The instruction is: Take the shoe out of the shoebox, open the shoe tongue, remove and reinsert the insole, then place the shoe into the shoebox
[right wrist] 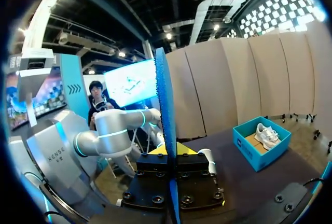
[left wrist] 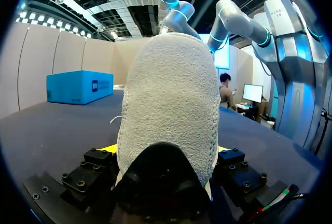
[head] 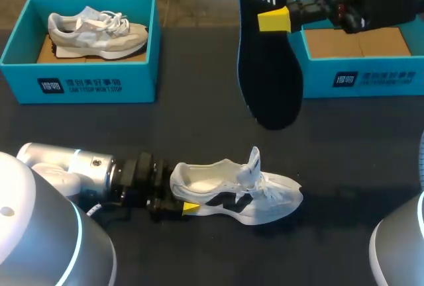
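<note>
A white shoe (head: 245,193) lies on its sole on the dark table, toe to the right and tongue pulled up. My left gripper (head: 180,196) comes in low from the left and is shut on the shoe's heel; in the left wrist view the heel (left wrist: 171,94) fills the gap between its wide-set fingers. Above the table's far side, my right gripper (head: 273,20) is shut on a dark insole (head: 268,67) that hangs toe-down. In the right wrist view the insole (right wrist: 165,105) stands edge-on, pinched in that gripper (right wrist: 174,151).
A blue shoebox (head: 371,77) with a bare cardboard floor stands at the back right, just behind the hanging insole. A second blue shoebox (head: 93,84) at the back left holds another pale shoe (head: 96,33).
</note>
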{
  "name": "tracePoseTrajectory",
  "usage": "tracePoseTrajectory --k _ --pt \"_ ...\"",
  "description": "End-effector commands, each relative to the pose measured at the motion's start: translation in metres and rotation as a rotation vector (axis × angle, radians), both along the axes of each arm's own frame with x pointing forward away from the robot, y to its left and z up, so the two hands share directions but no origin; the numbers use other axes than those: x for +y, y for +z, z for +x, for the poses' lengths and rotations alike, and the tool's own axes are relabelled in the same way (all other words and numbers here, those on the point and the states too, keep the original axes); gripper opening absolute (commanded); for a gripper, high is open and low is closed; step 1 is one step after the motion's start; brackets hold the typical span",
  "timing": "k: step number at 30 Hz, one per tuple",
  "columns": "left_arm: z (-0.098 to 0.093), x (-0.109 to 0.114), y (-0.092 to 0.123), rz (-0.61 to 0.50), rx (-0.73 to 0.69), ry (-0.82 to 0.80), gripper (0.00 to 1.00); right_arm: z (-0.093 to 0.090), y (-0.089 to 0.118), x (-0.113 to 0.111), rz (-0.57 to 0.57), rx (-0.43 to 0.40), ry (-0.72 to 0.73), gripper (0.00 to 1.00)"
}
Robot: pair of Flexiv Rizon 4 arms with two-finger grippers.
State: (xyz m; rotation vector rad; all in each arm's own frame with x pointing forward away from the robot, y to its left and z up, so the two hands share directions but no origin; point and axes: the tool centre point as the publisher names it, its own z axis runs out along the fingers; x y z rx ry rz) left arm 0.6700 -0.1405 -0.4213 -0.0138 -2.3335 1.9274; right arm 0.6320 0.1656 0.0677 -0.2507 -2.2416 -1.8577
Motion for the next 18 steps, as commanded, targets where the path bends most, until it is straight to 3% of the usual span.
tracePoseTrajectory --k 1,5,11,18 --pt "0.001 -0.001 -0.003 0.0 0.0 0.001 0.0 -0.003 -0.002 -0.01 0.05 0.035 -0.025 0.0" --pt "0.001 -0.001 -0.003 0.0 0.0 0.001 0.0 -0.014 0.006 -0.022 0.077 0.044 -0.047 0.0" --pt "0.001 -0.001 -0.003 0.0 0.0 0.001 0.0 -0.048 0.019 -0.035 0.065 0.044 -0.079 0.0" --pt "0.001 -0.001 -0.003 0.0 0.0 0.001 0.0 -0.057 0.02 -0.039 0.07 0.097 -0.096 0.0"
